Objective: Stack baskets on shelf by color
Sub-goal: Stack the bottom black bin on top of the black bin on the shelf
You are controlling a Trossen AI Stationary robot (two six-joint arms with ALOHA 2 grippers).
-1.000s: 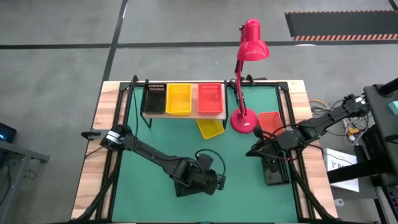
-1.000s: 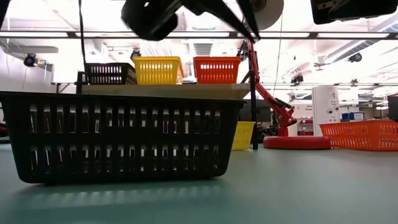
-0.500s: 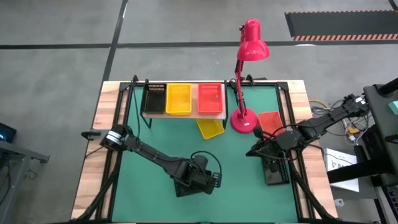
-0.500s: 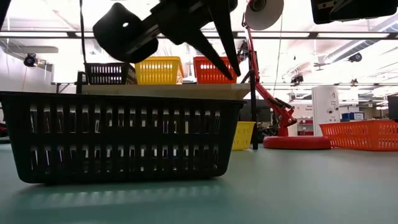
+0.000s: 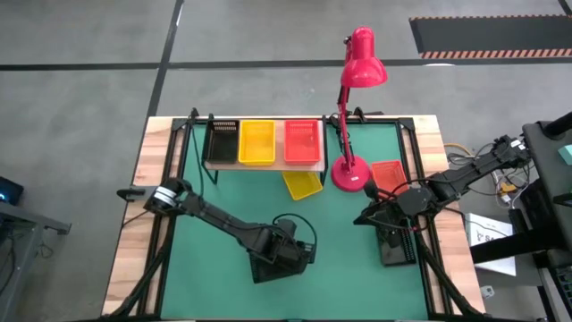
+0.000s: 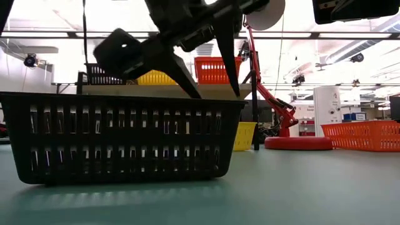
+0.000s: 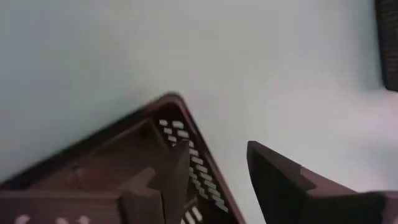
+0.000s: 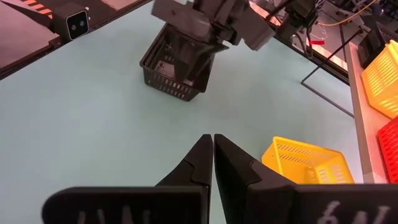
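A black basket [image 6: 122, 137] stands on its bottom on the green table, near the front. My left gripper [image 6: 217, 95] hangs over it, open and slanting down. One finger [image 7: 171, 180] is inside the basket and the other [image 7: 280, 186] outside, either side of a wall [image 7: 202, 171] near a corner; no touch shows. The shelf [image 5: 265, 165] at the back carries a black [image 5: 221, 141], a yellow [image 5: 256, 141] and an orange-red basket [image 5: 302, 140]. My right gripper [image 8: 213, 138] waits shut at the right.
A loose yellow basket [image 5: 302, 184] lies just in front of the shelf. An orange-red basket [image 5: 387, 173] sits beside the red lamp's round base [image 5: 350, 173]. Open green table lies between the black basket and the shelf.
My left gripper has come down toward the black basket, rolled a little, and opened partway from shut. Its fingertips have dropped from well above the basket to the level of its rim. The basket has stayed where it was.
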